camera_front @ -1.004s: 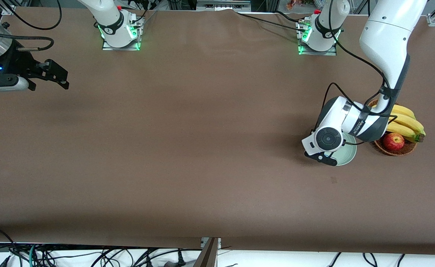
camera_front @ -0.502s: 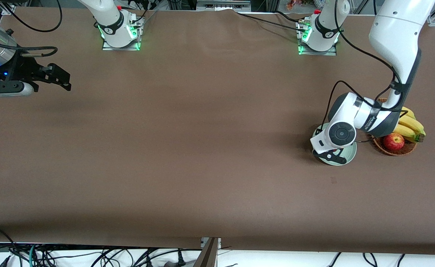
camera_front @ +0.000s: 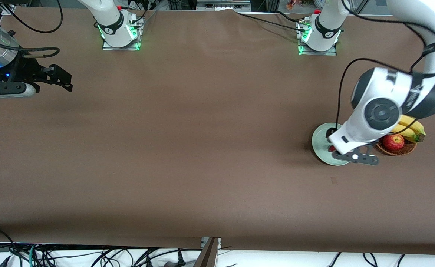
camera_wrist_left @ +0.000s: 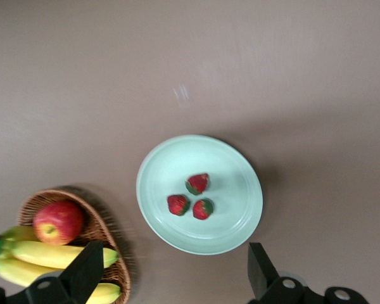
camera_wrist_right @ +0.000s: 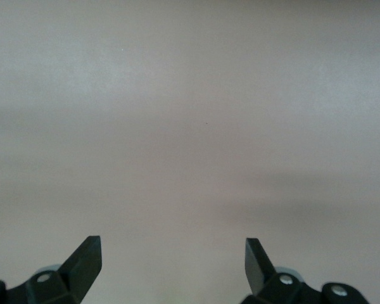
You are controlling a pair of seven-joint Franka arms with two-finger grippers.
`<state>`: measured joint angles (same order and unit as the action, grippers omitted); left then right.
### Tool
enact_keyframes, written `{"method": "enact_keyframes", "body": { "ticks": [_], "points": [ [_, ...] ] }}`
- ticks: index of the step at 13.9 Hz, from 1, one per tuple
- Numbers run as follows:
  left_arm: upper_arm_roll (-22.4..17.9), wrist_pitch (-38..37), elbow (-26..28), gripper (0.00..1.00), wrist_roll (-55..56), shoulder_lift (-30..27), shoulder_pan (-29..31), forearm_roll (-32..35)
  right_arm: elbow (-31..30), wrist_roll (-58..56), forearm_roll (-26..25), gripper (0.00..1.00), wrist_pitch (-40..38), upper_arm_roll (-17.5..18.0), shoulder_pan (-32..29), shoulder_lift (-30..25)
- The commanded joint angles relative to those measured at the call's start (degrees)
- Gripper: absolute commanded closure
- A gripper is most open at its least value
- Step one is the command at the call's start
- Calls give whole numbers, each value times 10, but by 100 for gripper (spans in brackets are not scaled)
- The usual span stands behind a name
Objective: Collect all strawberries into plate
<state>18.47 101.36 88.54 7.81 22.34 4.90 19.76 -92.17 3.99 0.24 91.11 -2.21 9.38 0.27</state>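
1. With its fingers standing wide apart and gripping nothing, the left end effector [camera_wrist_left: 174, 278] is hanging over the plate's edge, toward the wicker basket [camera_wrist_left: 111, 253].
2. Below it, all three strawberries [camera_wrist_left: 191, 196] are lying together in the middle of the plate [camera_wrist_left: 158, 190], just beside one another (in the front view only a sliver of red is showing under the arm).
3. The plate is sitting on the desk [camera_front: 202, 148] at the left arm's end, just beside the basket holding the bananas [camera_wrist_left: 44, 253] and the apple [camera_wrist_left: 57, 221].
4. The right end effector [camera_front: 59, 78] is waiting over bare desk at the right arm's end, fingers likewise spread and empty.
5. Judging by this, the collecting step is looking finished: no berry is showing anywhere on the desk outside the plate.
6. The next move is probably calling only for the left arm to clear away upward without brushing the plate or the basket (nothing is left to grasp).
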Motion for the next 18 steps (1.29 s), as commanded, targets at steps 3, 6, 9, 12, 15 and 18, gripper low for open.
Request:
{"method": "enact_keyframes", "body": {
  "ticks": [3, 6, 9, 12, 15, 18],
  "points": [
    [2, -89, -109, 0, -66, -27, 34, -112, 14, 1, 0, 0, -14, 4, -1, 3],
    [-9, -133, -104, 0, -93, -78, 40, -137, 14, -4, 0, 0, -14, 3, -1, 3],
    [-137, -112, -18, 0, -94, -153, -47, -177, 14, -4, 0, 0, -14, 3, -1, 3],
    [-175, -48, 99, 0, -90, -232, -70, -193, 14, -6, 0, 0, -14, 3, -1, 4],
    [-177, -35, 119, 0, -92, -241, -69, -193, 14, -6, 0, 0, -15, 3, -1, 4],
    [-177, -35, 117, 0, -89, -240, -69, -194, 14, -6, 0, 0, -14, 2, -1, 4]
  ]
}}
